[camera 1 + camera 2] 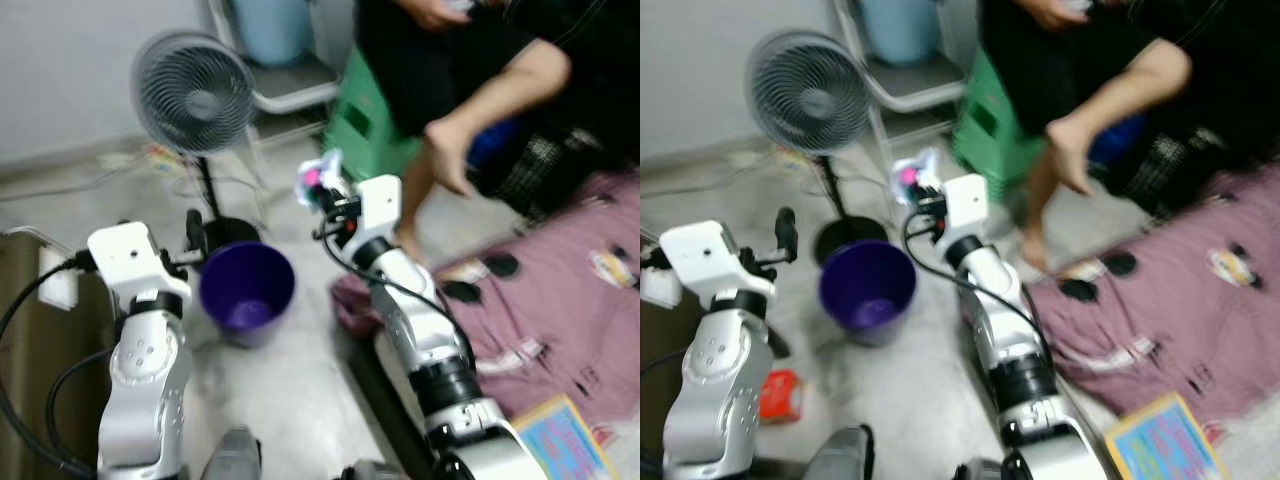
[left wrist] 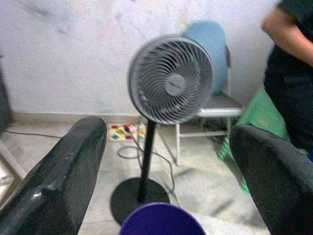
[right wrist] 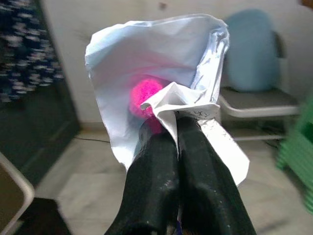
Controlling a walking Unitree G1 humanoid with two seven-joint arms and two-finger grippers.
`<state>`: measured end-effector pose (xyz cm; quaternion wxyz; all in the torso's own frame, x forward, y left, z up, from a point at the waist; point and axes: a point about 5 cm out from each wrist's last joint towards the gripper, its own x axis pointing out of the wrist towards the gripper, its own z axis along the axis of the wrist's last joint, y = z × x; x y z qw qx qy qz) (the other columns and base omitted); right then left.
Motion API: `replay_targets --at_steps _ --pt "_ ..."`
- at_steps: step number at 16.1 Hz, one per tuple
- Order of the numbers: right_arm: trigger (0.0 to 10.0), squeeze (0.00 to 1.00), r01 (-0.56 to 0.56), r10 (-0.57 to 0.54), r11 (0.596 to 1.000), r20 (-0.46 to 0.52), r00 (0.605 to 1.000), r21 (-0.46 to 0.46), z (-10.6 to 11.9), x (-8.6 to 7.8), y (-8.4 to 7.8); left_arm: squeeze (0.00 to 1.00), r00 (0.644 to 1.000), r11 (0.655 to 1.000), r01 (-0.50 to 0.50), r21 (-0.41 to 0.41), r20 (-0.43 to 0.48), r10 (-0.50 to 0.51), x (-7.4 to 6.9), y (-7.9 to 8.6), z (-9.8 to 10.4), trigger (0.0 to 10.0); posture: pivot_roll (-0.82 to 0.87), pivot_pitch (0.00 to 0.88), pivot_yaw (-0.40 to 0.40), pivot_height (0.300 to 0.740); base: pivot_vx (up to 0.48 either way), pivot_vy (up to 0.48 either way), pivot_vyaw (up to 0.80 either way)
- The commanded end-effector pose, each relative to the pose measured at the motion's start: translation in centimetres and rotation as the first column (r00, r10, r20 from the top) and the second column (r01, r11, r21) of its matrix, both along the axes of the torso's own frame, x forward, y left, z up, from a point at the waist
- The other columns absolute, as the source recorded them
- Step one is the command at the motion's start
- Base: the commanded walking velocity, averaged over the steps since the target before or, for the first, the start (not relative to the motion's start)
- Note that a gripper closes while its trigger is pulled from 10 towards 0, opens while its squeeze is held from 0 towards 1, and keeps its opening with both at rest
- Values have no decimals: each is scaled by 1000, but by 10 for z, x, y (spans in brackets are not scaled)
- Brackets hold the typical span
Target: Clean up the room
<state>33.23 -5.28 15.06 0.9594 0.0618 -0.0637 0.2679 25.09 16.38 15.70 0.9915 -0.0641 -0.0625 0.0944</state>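
Right gripper [image 3: 173, 129] fingers, closed, pinch a crumpled white wrapper [image 3: 146, 68] with a pink spot; left gripper [image 2: 166, 161] gapes wide, empty.

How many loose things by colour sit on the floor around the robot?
Purple: 1, bucket
Grey: 1, fan
Green: 1, stool
Red: 1, packet
Total: 4
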Motion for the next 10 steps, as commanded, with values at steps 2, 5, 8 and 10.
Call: replay_targets --at_steps 2,5,8,10 --pt "10000 0 12 -12 1000 7 1000 -5 0 2 -6 0 1000 999 30 -11 1 -30 -1 -4 -1 10000 141 85 -97 740 0 0 781" --pt "10000 0 9 -9 1000 7 1000 7 0 1 -6 0 998 997 69 -27 14 -68 -3 -8 0 10000 139 89 -94 740 0 0 237" --pt "10000 0 5 -5 1000 10 1000 10 0 -1 -6 0 997 997 75 -26 18 -75 -4 -8 0 10000 137 92 -93 740 181 0 0" --pt "10000 0 4 -5 1000 15 1000 10 0 -1 -6 0 997 996 80 -24 22 -80 -4 -8 1 10000 135 93 -92 740 345 0 0"
